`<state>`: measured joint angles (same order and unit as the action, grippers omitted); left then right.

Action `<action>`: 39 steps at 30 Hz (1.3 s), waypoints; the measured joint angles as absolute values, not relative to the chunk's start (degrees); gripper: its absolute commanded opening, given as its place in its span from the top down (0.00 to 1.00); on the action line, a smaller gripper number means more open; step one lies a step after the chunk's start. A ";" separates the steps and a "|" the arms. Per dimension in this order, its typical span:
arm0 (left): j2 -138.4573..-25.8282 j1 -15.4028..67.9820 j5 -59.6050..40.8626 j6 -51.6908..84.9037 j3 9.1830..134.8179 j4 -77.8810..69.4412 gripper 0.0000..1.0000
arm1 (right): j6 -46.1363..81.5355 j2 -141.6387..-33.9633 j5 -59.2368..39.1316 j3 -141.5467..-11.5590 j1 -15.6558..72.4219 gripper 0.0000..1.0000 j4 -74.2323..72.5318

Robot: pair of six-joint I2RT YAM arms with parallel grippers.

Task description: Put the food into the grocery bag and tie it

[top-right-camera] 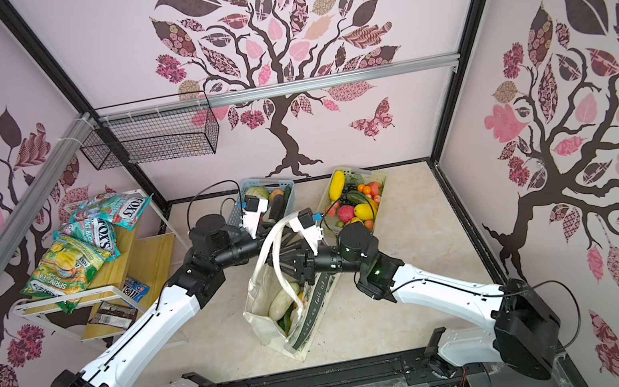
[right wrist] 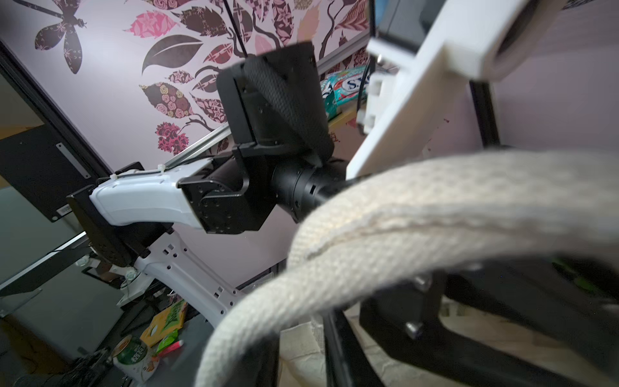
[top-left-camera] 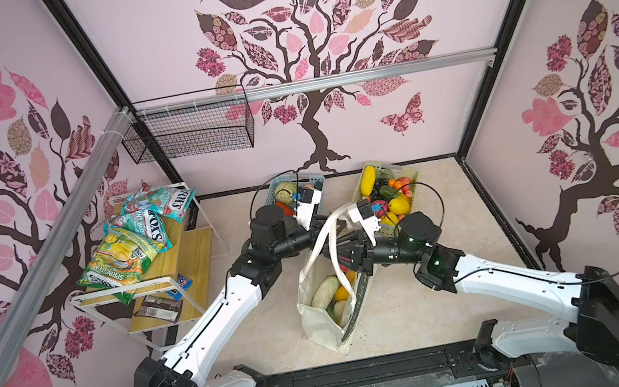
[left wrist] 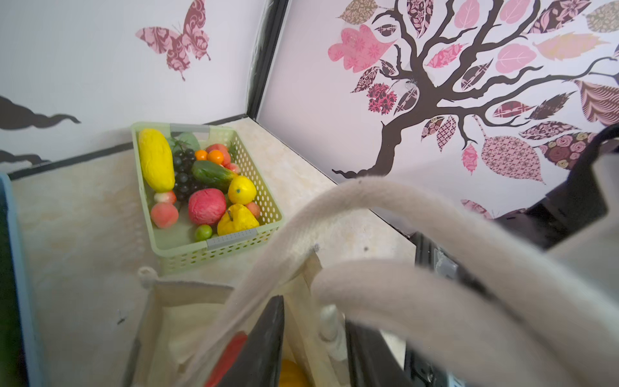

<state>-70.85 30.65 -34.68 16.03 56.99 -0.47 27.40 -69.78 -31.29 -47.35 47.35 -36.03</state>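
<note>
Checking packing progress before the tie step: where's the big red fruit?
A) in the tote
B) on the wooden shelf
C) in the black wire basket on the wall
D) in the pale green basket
D: the left wrist view shows the red fruit lying inside the pale green basket, well within its lattice walls.

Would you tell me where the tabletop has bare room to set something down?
Free: front right, between cream canvas tote and right wall; also between tote and wooden shelf. Crowded: the back, by the blue plastic basket and green plastic basket.
</note>
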 measured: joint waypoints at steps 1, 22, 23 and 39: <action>-70.28 30.70 -34.50 16.40 56.12 -0.64 0.73 | 27.14 -69.17 -30.55 -47.35 47.11 0.74 -35.90; -69.10 28.56 -23.99 20.08 57.84 9.30 0.71 | 19.03 -60.51 -21.23 -49.04 46.85 0.56 -16.97; -69.08 28.45 -23.33 20.51 57.93 10.11 0.72 | 18.81 -59.90 -20.34 -49.15 46.74 0.56 -15.97; -61.43 29.80 -24.27 21.04 60.90 20.14 0.84 | 21.19 -64.64 -22.46 -49.12 46.68 0.57 -18.28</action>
<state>-61.43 29.80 -24.27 21.04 60.90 20.14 21.19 -64.64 -22.46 -49.12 46.68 -18.28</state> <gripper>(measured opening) 0.178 0.436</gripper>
